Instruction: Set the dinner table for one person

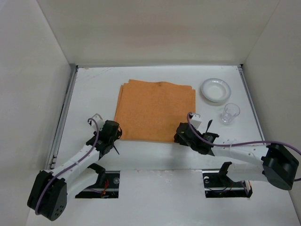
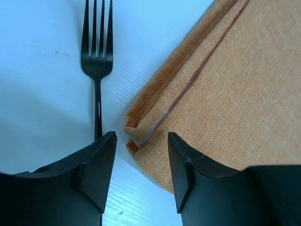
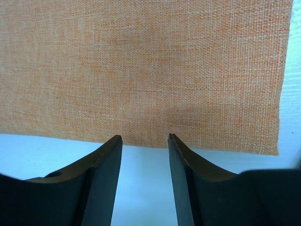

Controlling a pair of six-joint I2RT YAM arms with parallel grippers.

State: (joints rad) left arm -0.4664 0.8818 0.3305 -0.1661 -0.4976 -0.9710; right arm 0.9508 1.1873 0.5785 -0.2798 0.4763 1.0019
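The white dinner table (image 1: 94,89) carries an orange cloth placemat (image 1: 155,110) at its middle. My left gripper (image 1: 112,134) hangs open over the mat's near left corner. In the left wrist view the folded corner (image 2: 136,134) lies between the open fingers (image 2: 141,141), and a black fork (image 2: 97,56) lies on the table just left of the mat, tines pointing away. My right gripper (image 1: 184,135) is open and empty at the mat's near edge (image 3: 141,136), close to its right corner (image 3: 275,150).
A small white plate (image 1: 216,89) sits at the back right, with a clear glass cup (image 1: 230,113) just in front of it. A thin dark utensil (image 1: 207,125) pokes out beside my right wrist. Metal rails (image 1: 63,117) run along the table's sides.
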